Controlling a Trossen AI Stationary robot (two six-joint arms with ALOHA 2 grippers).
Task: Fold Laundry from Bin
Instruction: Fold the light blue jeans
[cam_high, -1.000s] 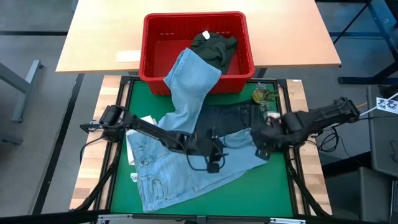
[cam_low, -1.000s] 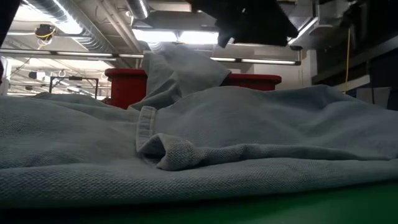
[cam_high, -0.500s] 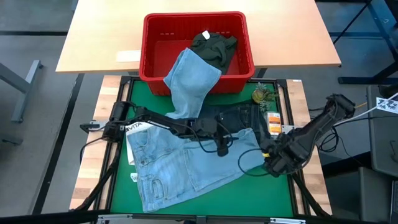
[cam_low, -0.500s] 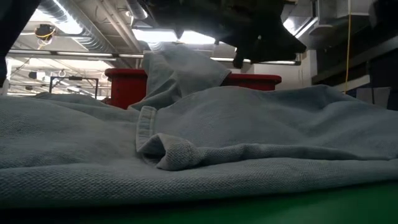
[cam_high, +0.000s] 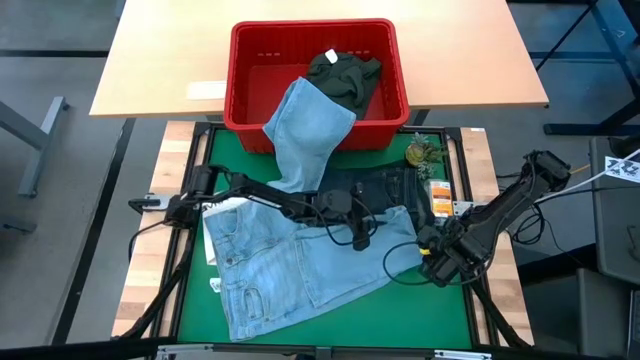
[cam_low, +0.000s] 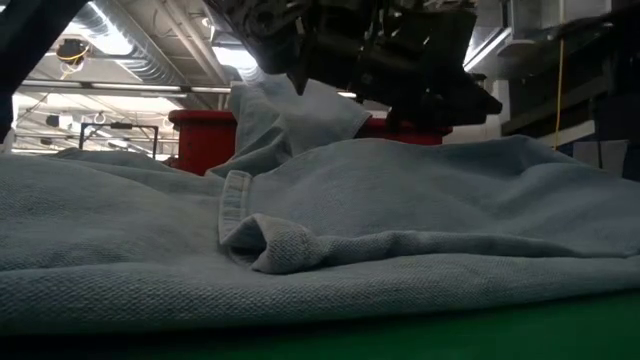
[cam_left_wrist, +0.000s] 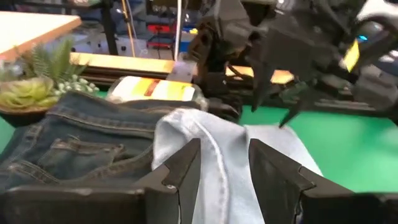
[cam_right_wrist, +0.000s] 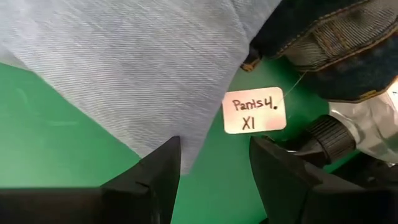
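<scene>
From above, the red bin (cam_high: 318, 85) stands at the far edge of the green counter (cam_high: 400, 310). Inside it lies a dark olive-green piece (cam_high: 343, 73), and one leg of the light blue jeans (cam_high: 300, 260) hangs over its near wall, the rest spread across the counter. Dark navy jeans (cam_high: 375, 186) lie beside them, near a small plant (cam_high: 420, 152). The left tool (cam_high: 360, 235) hovers over the light jeans at mid-counter; the right tool (cam_high: 432, 262) sits at the jeans' right edge, with bare green around the near right corner.

At table height, light denim fills the foreground, the bin behind it, dark arm parts overhead.

The left wrist view shows the left tool's fingers (cam_left_wrist: 186, 168) spread, empty, over a denim fold, the navy jeans alongside.

The right wrist view shows the right tool's fingers (cam_right_wrist: 155, 174) spread above the denim's edge, beside a paper tag (cam_right_wrist: 254, 110) reading "Pants 4".
</scene>
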